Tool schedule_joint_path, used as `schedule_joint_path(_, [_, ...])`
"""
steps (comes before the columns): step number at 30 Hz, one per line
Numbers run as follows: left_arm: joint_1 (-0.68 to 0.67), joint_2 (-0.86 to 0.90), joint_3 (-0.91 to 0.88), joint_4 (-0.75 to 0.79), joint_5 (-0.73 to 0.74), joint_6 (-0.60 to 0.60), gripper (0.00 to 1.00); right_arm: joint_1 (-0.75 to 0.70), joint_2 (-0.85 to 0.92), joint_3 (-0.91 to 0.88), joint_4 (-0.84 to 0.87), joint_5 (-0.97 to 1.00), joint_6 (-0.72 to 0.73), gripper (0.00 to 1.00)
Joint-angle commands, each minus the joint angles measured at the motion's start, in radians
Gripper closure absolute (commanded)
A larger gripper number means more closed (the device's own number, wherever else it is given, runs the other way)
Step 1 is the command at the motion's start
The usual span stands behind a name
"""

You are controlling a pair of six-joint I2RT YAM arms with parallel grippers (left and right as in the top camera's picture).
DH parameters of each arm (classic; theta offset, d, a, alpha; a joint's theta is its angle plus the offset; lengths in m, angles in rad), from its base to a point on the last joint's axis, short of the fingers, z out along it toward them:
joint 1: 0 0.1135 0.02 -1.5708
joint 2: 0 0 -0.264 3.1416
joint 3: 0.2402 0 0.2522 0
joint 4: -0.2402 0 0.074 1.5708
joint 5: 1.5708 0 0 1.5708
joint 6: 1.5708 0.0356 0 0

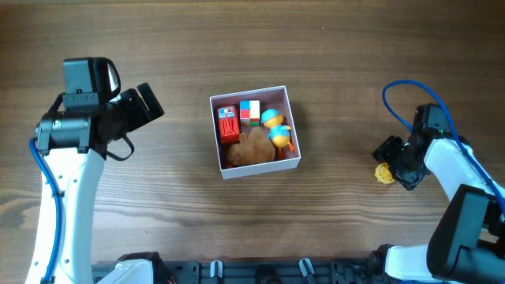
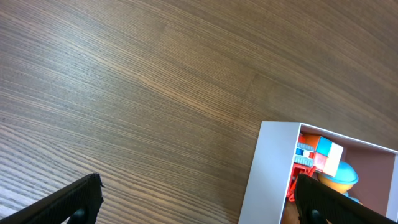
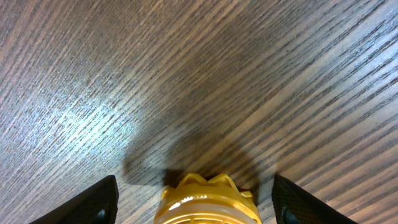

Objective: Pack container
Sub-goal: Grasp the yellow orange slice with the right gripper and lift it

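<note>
The container (image 1: 296, 134), a shallow square box with white walls and a pink inside, sits mid-table holding a red toy, a coloured cube, blue-and-orange toys and a brown piece. Its white wall also shows in the left wrist view (image 2: 267, 168). My left gripper (image 1: 146, 106) is open and empty, hovering left of the box; in its wrist view (image 2: 199, 202) one finger overlaps the box's edge. My right gripper (image 1: 393, 164) is open around a yellow crown-topped toy (image 1: 383, 173) on the table at the right. The toy (image 3: 205, 202) lies between the fingers (image 3: 196, 205) without touching them.
The wooden table (image 1: 331, 47) spreads around the box. A blue cable (image 1: 398, 110) loops above the right arm. Black fixtures line the table's front edge (image 1: 260, 272).
</note>
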Motion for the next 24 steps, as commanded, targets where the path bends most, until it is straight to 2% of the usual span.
schedule_joint_path(1, [0.006,0.006,0.001,0.000,-0.005,0.006,0.00,0.000,0.047,-0.026,-0.034,-0.032,-0.002,0.23])
schedule_joint_path(8, [0.006,0.005,0.001,0.000,-0.005,0.005,0.00,0.000,0.047,-0.026,-0.053,-0.051,-0.003,0.24])
schedule_joint_path(13, [0.006,0.005,0.001,0.000,-0.005,0.005,0.00,0.000,0.047,-0.026,-0.053,-0.056,-0.004,0.37])
schedule_joint_path(16, [0.006,0.006,0.001,0.000,-0.005,0.005,0.00,0.000,0.047,-0.026,-0.053,-0.067,-0.008,0.40])
schedule_joint_path(20, [0.006,0.006,0.001,0.000,-0.005,0.005,0.00,0.000,0.047,-0.026,-0.053,-0.066,-0.011,0.52])
schedule_joint_path(24, [0.006,0.006,0.001,0.000,-0.005,0.006,0.00,0.000,0.047,-0.026,-0.052,-0.066,-0.011,0.52])
